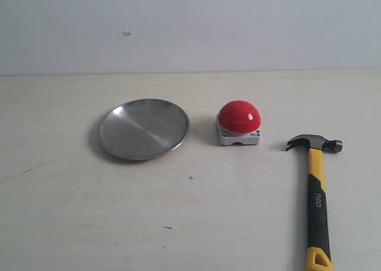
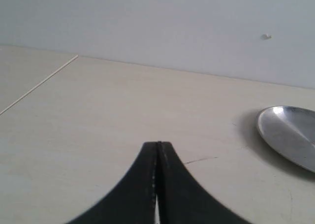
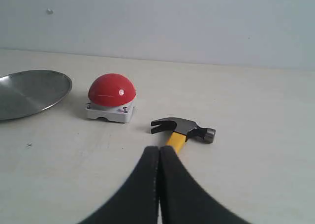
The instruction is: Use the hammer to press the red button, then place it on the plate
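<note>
The hammer (image 1: 317, 193) lies flat on the table at the right, its dark head (image 1: 314, 143) toward the wall and its yellow looped end at the front edge. The red button (image 1: 239, 121) sits on its grey base left of the hammer head. The silver plate (image 1: 143, 128) lies left of the button, with nothing on it. My right gripper (image 3: 159, 148) is shut and holds nothing; it hangs over the hammer's handle, and the hammer head (image 3: 183, 128) shows just beyond its tips. My left gripper (image 2: 158, 144) is shut over bare table, with the plate (image 2: 290, 134) off to one side. Neither gripper shows in the exterior view.
A pale wall (image 1: 190, 27) rises behind the light tabletop (image 1: 89, 211). A thin seam (image 2: 39, 84) runs across the table in the left wrist view. Small dark marks (image 1: 168, 227) dot the surface.
</note>
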### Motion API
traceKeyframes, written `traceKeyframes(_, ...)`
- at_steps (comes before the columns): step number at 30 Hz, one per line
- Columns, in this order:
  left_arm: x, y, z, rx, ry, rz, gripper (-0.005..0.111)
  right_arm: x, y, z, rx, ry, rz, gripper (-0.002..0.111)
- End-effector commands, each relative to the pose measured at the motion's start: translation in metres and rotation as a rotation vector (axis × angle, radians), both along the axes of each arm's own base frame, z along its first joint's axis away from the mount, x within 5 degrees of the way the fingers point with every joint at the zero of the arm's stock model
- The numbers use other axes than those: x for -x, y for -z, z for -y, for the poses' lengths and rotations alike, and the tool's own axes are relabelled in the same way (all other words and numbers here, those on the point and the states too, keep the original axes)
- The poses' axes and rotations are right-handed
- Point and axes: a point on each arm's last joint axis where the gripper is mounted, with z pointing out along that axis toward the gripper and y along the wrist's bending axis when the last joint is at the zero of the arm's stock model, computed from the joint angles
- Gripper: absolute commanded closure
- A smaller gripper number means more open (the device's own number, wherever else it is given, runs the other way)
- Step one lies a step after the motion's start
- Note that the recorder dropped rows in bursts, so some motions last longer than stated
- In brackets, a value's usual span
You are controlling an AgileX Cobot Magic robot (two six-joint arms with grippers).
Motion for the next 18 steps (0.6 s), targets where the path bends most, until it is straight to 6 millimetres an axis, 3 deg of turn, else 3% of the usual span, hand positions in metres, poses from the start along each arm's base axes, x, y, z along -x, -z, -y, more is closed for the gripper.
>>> traceKeyframes(1, 0.0, 0.0, 0.0, -0.006, -0.003, 0.006, 0.107, 0.0, -0.001, 0.002, 0.055, 0.008, 0.028, 0.108)
traceKeyframes(4, 0.0, 0.0, 0.0, -0.006, -0.003, 0.006, 0.107, -0.001, -0.007, 0.004, 0.162, 0.009, 0.101, 0.108)
traceKeyframes(7, 0.0, 0.0, 0.0, -0.006, -0.003, 0.006, 0.107, -0.003, -0.019, 0.004, 0.16, 0.026, 0.227, 0.108)
traceKeyframes(11, 0.0, 0.0, 0.0, -0.006, -0.003, 0.006, 0.107, 0.0, -0.041, 0.006, 0.084, 0.065, 0.465, 0.108)
traceKeyframes(18, 0.0, 0.0, 0.0, -0.006, -0.003, 0.006, 0.107, 0.005, -0.057, 0.007, -0.056, 0.078, 0.654, 0.108)
